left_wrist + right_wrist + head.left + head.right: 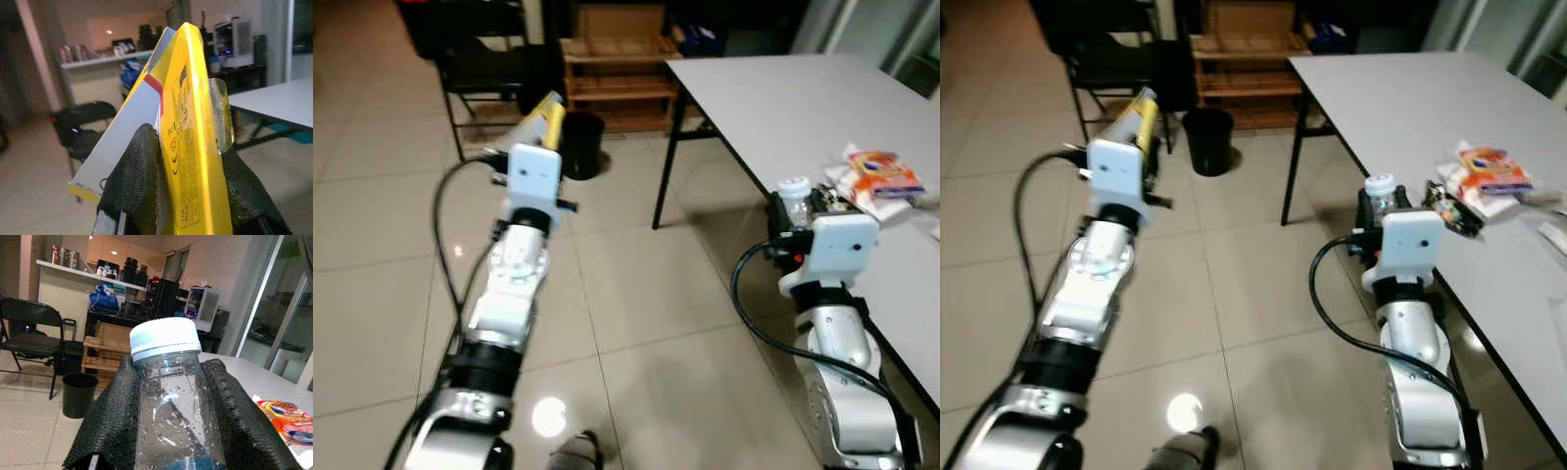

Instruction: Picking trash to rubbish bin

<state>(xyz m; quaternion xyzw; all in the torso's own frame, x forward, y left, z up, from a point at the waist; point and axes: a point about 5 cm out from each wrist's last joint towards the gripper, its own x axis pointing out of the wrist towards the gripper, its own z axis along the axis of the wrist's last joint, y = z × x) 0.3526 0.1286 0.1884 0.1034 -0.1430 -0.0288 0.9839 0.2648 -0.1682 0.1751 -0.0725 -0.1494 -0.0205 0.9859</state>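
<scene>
The left gripper [188,191] is clamped on a flat yellow box [188,122], its two black fingers [137,181] pressed against the box's broad sides, with a strip of clear tape curling off one edge. The left arm is stretched forward over the tiled floor [636,284], holding the box up in the air, in line with a small black rubbish bin [581,144] that stands on the floor further ahead, in front of a wooden shelf [617,73] and beside a dark folding chair [484,69].

The right gripper [168,431] is closed around a clear plastic bottle [171,401] with a white cap, wet with droplets inside. It holds the bottle upright at the near edge of the white counter [803,108]. Snack wrappers [881,176] lie on the counter just beyond it.
</scene>
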